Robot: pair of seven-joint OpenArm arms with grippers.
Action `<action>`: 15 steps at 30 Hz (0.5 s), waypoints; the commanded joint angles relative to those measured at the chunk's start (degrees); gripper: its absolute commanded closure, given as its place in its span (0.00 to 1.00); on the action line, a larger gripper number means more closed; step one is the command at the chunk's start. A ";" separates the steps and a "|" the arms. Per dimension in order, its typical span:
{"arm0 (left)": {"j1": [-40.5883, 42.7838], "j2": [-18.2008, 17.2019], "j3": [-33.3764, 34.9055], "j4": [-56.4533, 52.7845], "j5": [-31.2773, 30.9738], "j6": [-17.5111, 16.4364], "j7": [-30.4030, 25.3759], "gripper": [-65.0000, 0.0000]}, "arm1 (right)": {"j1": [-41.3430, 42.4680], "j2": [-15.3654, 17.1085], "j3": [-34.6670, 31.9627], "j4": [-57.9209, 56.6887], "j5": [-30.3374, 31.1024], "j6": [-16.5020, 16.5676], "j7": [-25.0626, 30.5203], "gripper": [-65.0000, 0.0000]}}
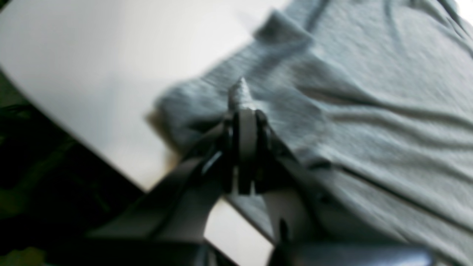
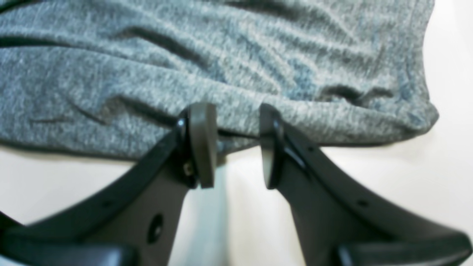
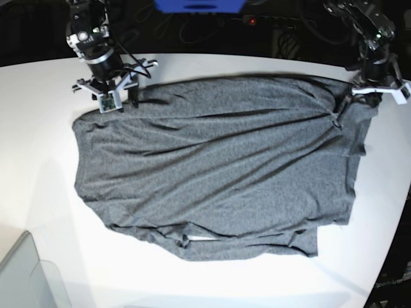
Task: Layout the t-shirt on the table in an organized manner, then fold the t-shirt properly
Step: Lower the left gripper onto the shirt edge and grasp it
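Note:
The dark-grey t-shirt lies spread and wrinkled across the white table. My left gripper is at the shirt's far right corner. In the left wrist view it is shut on a pinched peak of the t-shirt, near the table edge. My right gripper is at the shirt's far left corner. In the right wrist view it is open, with its fingertips at the t-shirt's folded edge, well above the table.
A translucent grey bin corner sits at the front left of the table. The table's curved edge runs close beside the left gripper, with dark floor beyond. Cables and dark gear lie behind the table's far edge.

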 commanded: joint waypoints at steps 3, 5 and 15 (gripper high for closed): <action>-0.82 -2.04 0.11 -2.67 -0.42 -0.16 -0.65 1.00 | 0.01 0.21 0.13 0.88 0.11 -0.18 1.40 0.68; -0.82 -2.74 0.11 -3.99 -0.42 -0.16 -0.65 1.00 | -0.08 0.21 0.13 0.79 0.11 -0.18 1.40 0.68; -0.91 -5.03 0.02 -4.78 -0.42 -0.16 -0.65 0.99 | -0.35 0.30 0.13 0.79 0.11 -0.18 1.40 0.68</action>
